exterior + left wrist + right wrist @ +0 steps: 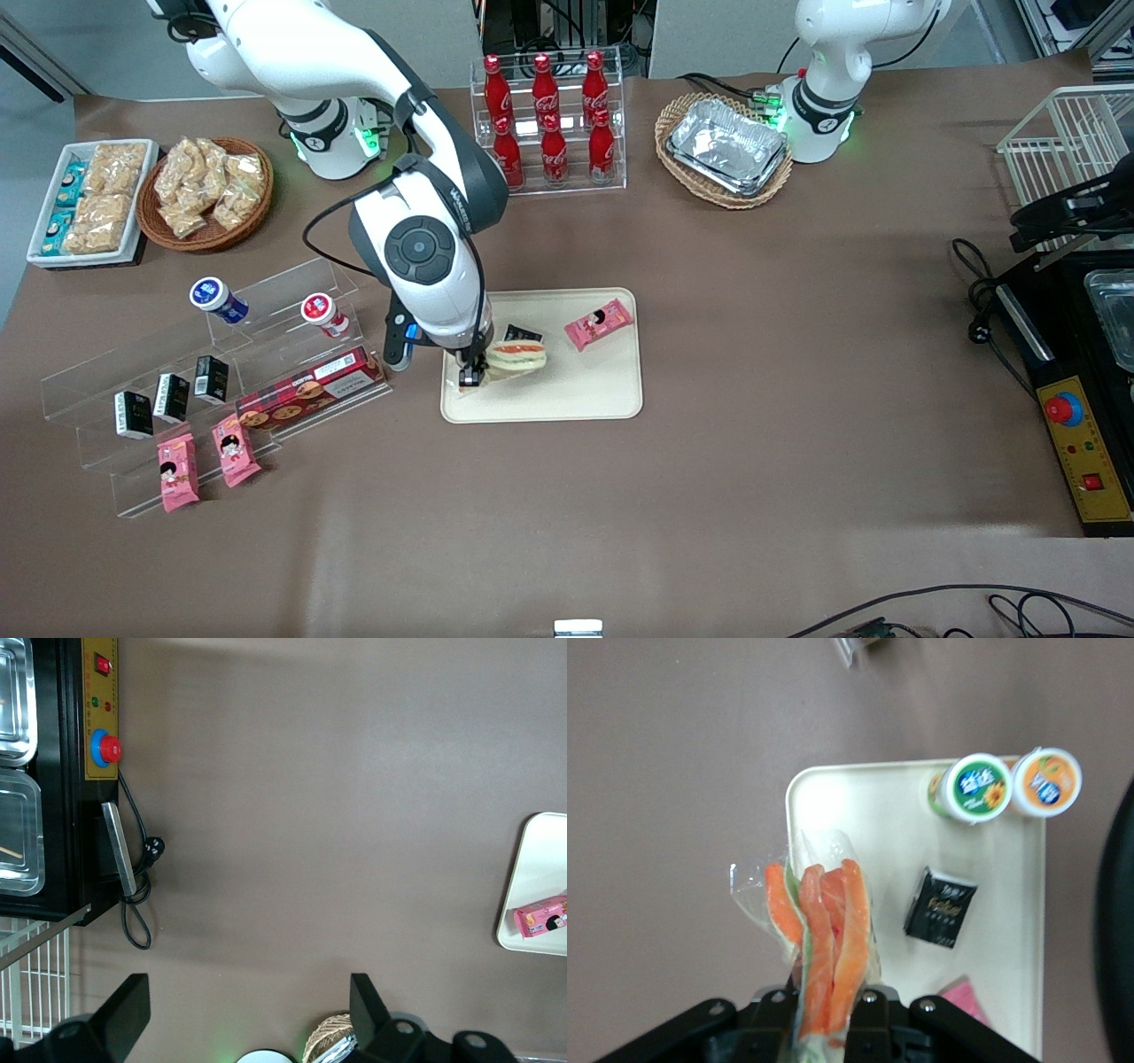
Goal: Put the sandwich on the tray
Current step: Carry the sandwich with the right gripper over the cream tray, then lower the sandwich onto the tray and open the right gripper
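The sandwich, a clear-wrapped wedge with orange and green layers, is held in my right gripper over the cream-beige tray, at the tray's end toward the working arm. In the right wrist view the gripper is shut on the sandwich, whose wrap reaches past the tray's rim. I cannot tell whether the sandwich touches the tray. The tray's corner also shows in the left wrist view.
On the tray lie a pink snack packet, a small black box and two lidded cups. A clear stepped stand with snacks is beside the tray. Cola bottles and a basket of foil trays stand farther from the camera.
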Motion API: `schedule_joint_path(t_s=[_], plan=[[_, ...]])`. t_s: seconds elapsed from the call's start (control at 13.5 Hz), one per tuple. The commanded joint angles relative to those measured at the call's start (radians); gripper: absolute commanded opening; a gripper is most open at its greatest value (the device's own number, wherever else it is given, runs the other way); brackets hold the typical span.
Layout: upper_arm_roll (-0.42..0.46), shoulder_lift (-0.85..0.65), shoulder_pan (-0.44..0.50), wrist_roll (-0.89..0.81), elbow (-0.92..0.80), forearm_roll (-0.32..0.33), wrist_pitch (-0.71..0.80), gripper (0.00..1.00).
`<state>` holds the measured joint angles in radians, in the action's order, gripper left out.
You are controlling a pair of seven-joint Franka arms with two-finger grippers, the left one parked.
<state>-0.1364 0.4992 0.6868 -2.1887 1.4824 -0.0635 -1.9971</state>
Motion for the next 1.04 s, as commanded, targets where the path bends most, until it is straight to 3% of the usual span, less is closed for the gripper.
schedule_joint_path(t_s=[0.0, 0.96], plan=[[-0.005, 0.068, 0.004, -0.071, -0.040, -0.025, -0.075, 0.06], [-0.014, 0.242, 0.025, -0.226, -0.113, -0.026, -0.221, 0.06]])
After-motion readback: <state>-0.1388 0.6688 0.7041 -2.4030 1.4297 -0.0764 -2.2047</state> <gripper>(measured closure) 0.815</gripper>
